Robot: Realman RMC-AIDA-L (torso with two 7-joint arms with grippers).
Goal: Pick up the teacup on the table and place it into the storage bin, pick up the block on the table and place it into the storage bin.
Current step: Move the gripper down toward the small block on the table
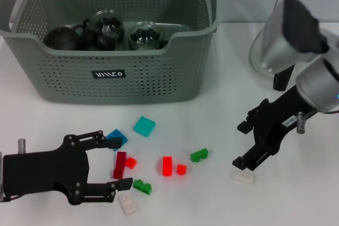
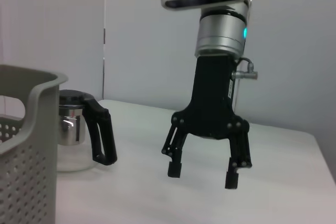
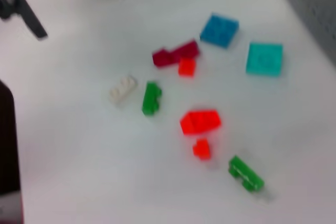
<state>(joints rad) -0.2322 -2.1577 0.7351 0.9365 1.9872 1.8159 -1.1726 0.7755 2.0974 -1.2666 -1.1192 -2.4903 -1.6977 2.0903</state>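
Grey-green and perforated, the storage bin (image 1: 106,72) fills the upper left of the head view, with a dark teapot (image 1: 62,37) and two glass vessels (image 1: 107,26) already lying inside it. No teacup shows anywhere on the white table (image 1: 212,109), so the cup half of the task looks finished and the block half seems to be in hand. Loose blocks are scattered across the lower middle of the frame: a teal block (image 1: 144,126), a blue block (image 1: 116,138), a dark red block (image 1: 119,161), three bright red blocks (image 1: 167,165), two green blocks (image 1: 199,155) and white ones at either end. The left gripper (image 1: 121,162) lies low at the lower left, its fingers spread wide and holding nothing, with the dark red block sitting just about between its tips. The right gripper (image 1: 242,144) hangs at the right of the frame, also spread wide and empty, with a white block (image 1: 243,177) just beside its lower fingertip. A steel and glass pitcher (image 2: 73,129) stands at the upper right, beside the bin. The next move probably calls for one gripper to settle squarely around a single small block, close gently without nudging its neighbours, then lift clear of the bin's rim before letting go.
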